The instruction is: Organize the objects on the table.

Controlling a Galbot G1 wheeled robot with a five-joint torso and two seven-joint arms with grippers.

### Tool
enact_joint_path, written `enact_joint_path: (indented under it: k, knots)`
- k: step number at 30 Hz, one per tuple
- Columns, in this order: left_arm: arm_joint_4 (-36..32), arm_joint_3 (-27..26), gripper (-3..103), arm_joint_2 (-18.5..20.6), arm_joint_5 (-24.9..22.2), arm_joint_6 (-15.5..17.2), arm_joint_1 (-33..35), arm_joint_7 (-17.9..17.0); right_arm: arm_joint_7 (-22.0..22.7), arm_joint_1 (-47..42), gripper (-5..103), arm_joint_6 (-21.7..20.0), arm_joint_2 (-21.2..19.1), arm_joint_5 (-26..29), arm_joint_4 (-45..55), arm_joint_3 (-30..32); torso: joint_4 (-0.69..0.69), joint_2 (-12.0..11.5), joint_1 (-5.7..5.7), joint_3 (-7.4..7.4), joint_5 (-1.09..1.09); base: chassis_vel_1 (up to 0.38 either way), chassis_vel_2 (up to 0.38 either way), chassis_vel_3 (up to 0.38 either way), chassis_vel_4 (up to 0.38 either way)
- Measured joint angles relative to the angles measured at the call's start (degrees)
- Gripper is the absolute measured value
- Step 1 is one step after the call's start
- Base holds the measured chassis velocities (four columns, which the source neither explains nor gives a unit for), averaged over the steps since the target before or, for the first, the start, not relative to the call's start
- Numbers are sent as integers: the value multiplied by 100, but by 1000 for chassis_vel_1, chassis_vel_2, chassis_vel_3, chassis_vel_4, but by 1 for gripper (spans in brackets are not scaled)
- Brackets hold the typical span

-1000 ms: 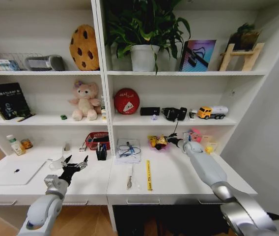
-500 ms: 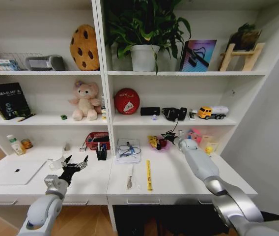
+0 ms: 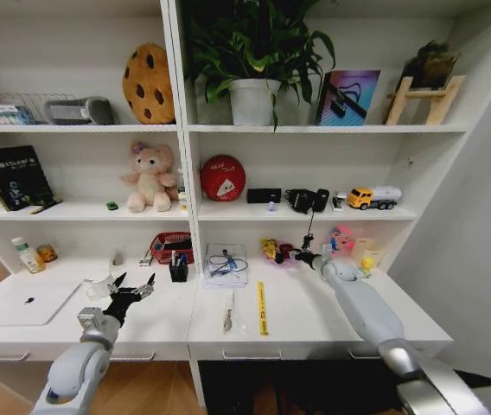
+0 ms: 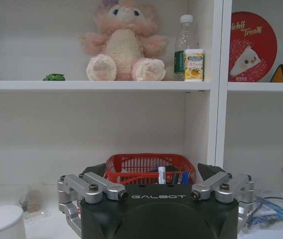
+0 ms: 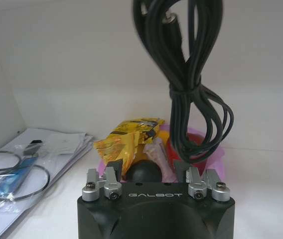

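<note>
The yellow snack packet point(image 5: 129, 142) lies in a shallow pink dish point(image 5: 216, 159) at the far side of the table point(image 3: 315, 316), under the lowest shelf and just right of a pile of papers and looped cable point(image 3: 226, 264). My right gripper point(image 3: 295, 255) is stretched out to it, its fingers point(image 5: 112, 172) spread to either side of a dark round thing point(image 5: 146, 172) in the dish, opening and holding nothing; a bundled black cord point(image 5: 194, 99) hangs from the shelf above, right in front of my wrist. Nearer me, the yellow ruler point(image 3: 262, 308) and a pen point(image 3: 228, 311) lie flat in the middle of the table. On the left, my left gripper point(image 3: 131, 289) hovers open and empty by the white cup point(image 3: 98, 286), with the silver laptop point(image 3: 22, 303) to its left and the red basket point(image 4: 149, 164) beyond.
</note>
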Motion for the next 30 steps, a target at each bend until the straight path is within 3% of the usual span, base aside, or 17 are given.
enact_joint_path:
  k: [2,5,6,8,10,16,21,30]
  knots:
    - [0,0,100,0,0,0,0,0,6,-268,69,-52,-112,55,426,43,1,0,0,0,-1,0,0,0,0]
    - [0,0,100,0,0,0,0,0,41,-536,69,-114,-206,124,849,76,0,0,0,0,0,0,0,0,0]
    - [0,0,100,0,0,0,0,0,68,-648,86,-135,-245,174,1034,90,1,0,0,0,0,0,0,0,0]
    - [0,0,100,0,0,0,0,0,92,-764,86,-163,-273,209,1209,116,1,0,0,0,-2,0,0,0,0]
    - [0,-1,100,0,0,0,0,-1,224,-1066,96,-207,-309,250,1618,185,1,0,0,0,0,0,0,0,0]
    - [0,0,100,0,0,0,0,-1,749,-1669,100,-233,-393,316,2526,308,1,0,0,0,1,0,0,0,0]
    - [0,0,100,0,0,0,0,0,1108,-2257,100,-240,-466,59,3424,484,1,0,0,0,0,0,0,0,0]
    - [0,-1,100,0,0,0,0,-3,1350,-3084,100,-197,-517,-357,4399,943,1,0,0,0,-1,0,0,0,0]
